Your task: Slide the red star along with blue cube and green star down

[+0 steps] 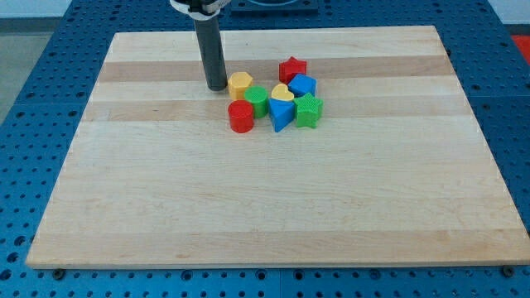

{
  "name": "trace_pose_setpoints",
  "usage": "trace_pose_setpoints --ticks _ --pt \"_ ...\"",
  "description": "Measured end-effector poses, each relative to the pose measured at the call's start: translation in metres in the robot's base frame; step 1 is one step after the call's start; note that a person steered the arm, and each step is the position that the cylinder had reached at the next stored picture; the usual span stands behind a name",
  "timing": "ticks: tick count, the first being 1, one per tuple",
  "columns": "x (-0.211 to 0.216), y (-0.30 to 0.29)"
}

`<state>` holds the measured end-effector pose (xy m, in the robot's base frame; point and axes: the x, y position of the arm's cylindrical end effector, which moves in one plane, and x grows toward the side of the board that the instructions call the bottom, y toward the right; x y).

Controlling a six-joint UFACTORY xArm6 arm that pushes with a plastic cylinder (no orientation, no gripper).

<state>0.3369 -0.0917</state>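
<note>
Wooden board [273, 215] with 1 cluster of blocks. My tip [217, 86], a bare rod without jaws, rests beside the yellow block [240, 83], left of the cluster. The red star [291, 69] sits behind the blue cube [303, 85] and green star [309, 109]; approach from above the red star, pushing centrally downward.

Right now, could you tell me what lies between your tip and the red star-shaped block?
In the camera view, the yellow hexagonal block sits right beside my tip; bare wooden board follows up to the red star-shaped block.
</note>
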Motion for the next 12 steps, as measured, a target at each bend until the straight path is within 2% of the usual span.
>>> trace_pose_setpoints --ticks 1,2,3,4,5,6,8,12 --pt "-0.002 0.034" --pt "-0.005 0.044" --pt "-0.015 0.013" --pt "-0.068 0.028" --pt "-0.101 0.090" --pt "-0.091 0.108" --pt "-0.063 0.110" --pt "-0.036 0.111"
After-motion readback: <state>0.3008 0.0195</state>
